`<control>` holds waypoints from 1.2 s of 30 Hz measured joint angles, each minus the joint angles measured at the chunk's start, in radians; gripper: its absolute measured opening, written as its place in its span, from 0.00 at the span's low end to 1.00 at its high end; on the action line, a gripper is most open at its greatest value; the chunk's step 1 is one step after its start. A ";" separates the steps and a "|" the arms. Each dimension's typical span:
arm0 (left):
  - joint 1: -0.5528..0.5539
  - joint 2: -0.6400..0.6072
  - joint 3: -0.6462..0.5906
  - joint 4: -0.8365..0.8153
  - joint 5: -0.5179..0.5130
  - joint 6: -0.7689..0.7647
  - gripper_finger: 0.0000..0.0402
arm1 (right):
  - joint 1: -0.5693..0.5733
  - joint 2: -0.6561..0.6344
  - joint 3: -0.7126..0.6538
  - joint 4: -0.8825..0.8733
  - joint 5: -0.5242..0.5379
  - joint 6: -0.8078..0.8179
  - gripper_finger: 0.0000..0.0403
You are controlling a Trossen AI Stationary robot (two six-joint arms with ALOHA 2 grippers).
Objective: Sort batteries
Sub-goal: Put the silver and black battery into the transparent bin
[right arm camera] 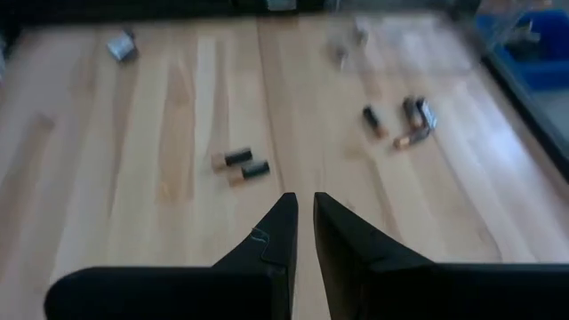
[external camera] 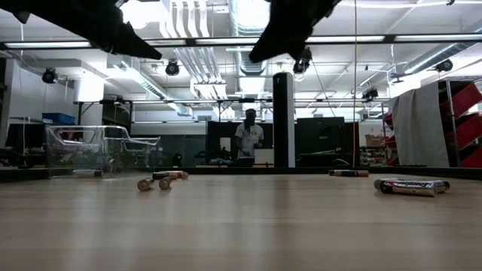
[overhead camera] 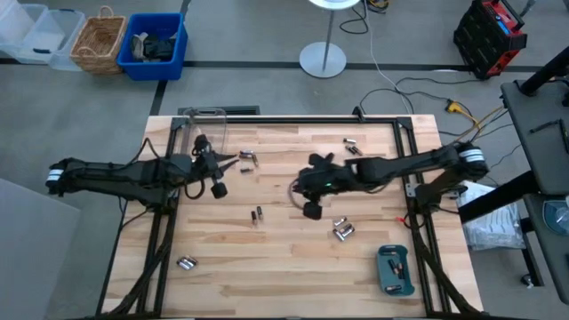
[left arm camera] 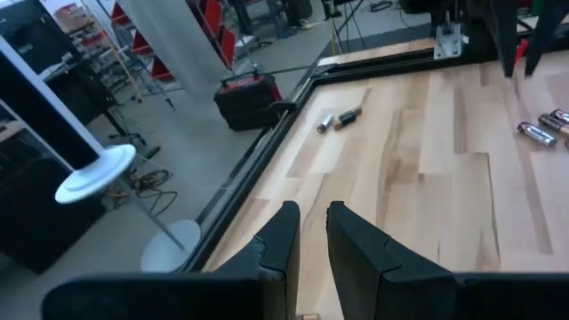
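Batteries lie scattered across the worktop, small, stiff, slick and prone to roll, best pinched across the body; my left end effector and right end effector hover nearly closed, empty.

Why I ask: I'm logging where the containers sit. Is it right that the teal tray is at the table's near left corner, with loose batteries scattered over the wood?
Not quite. The high view shows the teal tray at the table's near right corner, on the right arm's side. The rest holds: loose batteries are scattered over the wood.
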 joint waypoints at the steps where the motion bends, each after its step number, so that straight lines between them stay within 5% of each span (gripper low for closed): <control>1: 0.000 0.000 0.000 -0.001 0.000 0.000 0.10 | 0.000 0.028 0.036 -0.046 0.000 0.011 0.08; 15: 0.000 -0.004 0.000 -0.052 0.001 -0.037 0.10 | 0.005 0.269 0.440 -0.455 -0.022 0.036 0.08; 19: 0.000 0.000 0.000 -0.087 0.003 -0.075 0.10 | 0.022 0.267 0.458 -0.634 -0.057 0.223 0.08; 27: 0.000 0.004 0.000 -0.095 0.004 -0.161 0.10 | 0.149 0.263 0.422 -0.830 -0.337 0.589 0.08; 36: 0.000 0.003 0.000 -0.090 0.003 -0.150 0.10 | 0.255 0.269 0.372 -0.839 -0.329 0.776 0.08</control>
